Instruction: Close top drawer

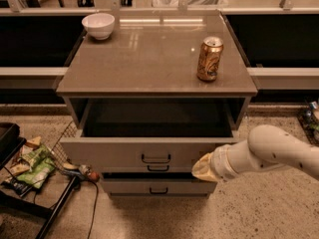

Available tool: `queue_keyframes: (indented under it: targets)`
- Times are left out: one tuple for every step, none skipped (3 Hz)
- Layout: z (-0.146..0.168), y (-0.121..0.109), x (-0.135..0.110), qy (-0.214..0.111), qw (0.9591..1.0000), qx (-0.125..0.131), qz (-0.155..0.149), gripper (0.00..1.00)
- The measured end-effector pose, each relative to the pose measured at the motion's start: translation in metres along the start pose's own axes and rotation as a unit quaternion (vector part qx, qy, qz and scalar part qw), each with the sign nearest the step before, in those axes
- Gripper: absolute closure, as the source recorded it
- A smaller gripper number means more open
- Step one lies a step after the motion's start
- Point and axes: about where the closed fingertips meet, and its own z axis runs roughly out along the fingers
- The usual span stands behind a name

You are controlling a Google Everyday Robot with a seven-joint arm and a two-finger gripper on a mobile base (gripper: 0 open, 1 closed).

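Note:
The top drawer (109, 154) of the grey cabinet stands partly pulled out and its box is empty inside. Its flat front has a small dark loop handle (156, 158) at the centre. My gripper (202, 168) is at the end of the white arm that comes in from the right. Its yellowish tip is against the lower right part of the drawer front, to the right of the handle.
On the cabinet top (149, 63) stand a white bowl (98, 25) at the back left and a gold can (209, 59) at the right. Two shallower drawers (158, 187) sit below. Snack bags (32, 163) and a dark rack lie on the floor at left.

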Motion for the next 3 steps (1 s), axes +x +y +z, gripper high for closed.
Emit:
queue_keyframes:
  targets:
    - [0.002,-0.038,-0.024,-0.006,0.9995,0.011,-0.029,1.00]
    - [0.002,-0.041,-0.025,-0.006,0.9995,0.012,-0.030,1.00]
    - [0.015,-0.086,-0.046,-0.008,0.9985,0.024,-0.049,1.00]
